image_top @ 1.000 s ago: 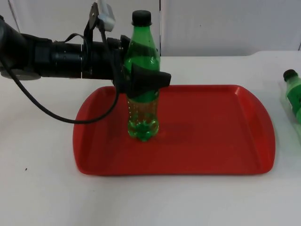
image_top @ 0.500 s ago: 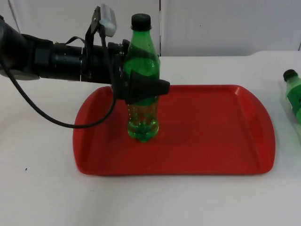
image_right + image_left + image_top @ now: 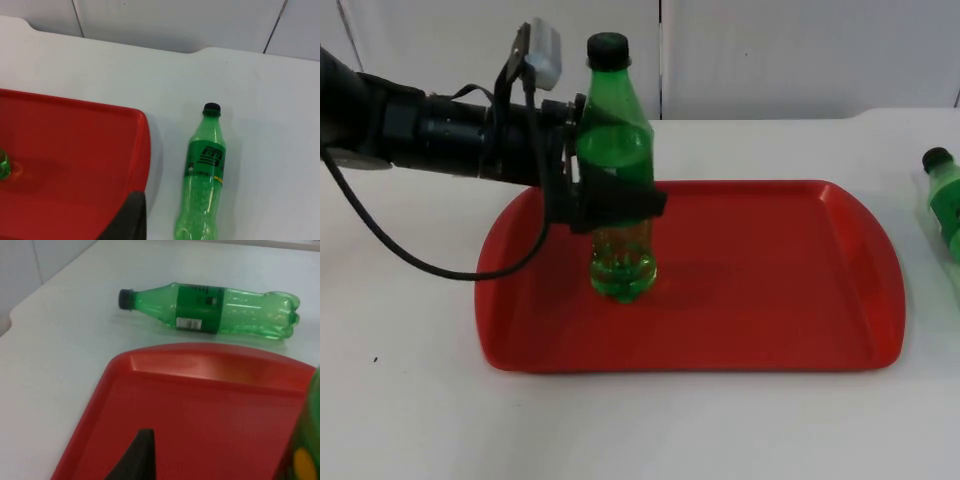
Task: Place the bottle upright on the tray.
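A green bottle (image 3: 618,150) with a black cap stands with its base on the red tray (image 3: 770,300), left of the tray's middle. It leans slightly to the left. My left gripper (image 3: 620,197) reaches in from the left and is open around the bottle at its label, one black finger crossing its front. In the left wrist view the standing bottle (image 3: 306,440) looms close, beside a black fingertip (image 3: 134,457) over the tray (image 3: 200,405). My right arm waits above the table's right side, its fingertip (image 3: 131,217) over the tray's edge (image 3: 142,145).
A second green bottle (image 3: 945,195) lies on its side on the white table just right of the tray, cap pointing toward the far wall; it appears too as bottle (image 3: 215,310) and bottle (image 3: 202,175). The tray's right half is bare.
The left arm has drawn back a little to the left and lower on the bottle. The bottle's top has tipped leftward while its base stayed in place.
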Action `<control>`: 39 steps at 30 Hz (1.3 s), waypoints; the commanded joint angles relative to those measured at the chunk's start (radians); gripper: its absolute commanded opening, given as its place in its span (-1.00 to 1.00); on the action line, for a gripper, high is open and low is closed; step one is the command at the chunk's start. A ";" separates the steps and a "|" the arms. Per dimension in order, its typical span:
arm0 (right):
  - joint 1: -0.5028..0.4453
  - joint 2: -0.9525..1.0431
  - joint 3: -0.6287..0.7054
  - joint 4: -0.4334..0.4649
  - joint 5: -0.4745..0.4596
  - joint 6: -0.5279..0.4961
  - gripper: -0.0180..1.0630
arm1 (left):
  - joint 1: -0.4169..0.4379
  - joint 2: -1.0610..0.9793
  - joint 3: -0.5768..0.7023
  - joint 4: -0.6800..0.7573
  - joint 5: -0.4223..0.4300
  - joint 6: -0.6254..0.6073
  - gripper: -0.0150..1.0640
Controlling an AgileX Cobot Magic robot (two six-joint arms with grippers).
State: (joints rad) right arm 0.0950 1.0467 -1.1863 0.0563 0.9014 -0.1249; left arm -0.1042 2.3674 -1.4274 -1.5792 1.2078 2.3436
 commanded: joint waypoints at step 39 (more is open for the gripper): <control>-0.004 -0.004 -0.002 -0.029 0.001 0.002 0.98 | 0.051 -0.045 0.008 0.355 0.013 -0.184 0.97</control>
State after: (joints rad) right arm 0.0950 1.0467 -1.1863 0.0440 0.9014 -0.1249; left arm -0.0692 2.3371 -1.4234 -1.2418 1.2063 2.1739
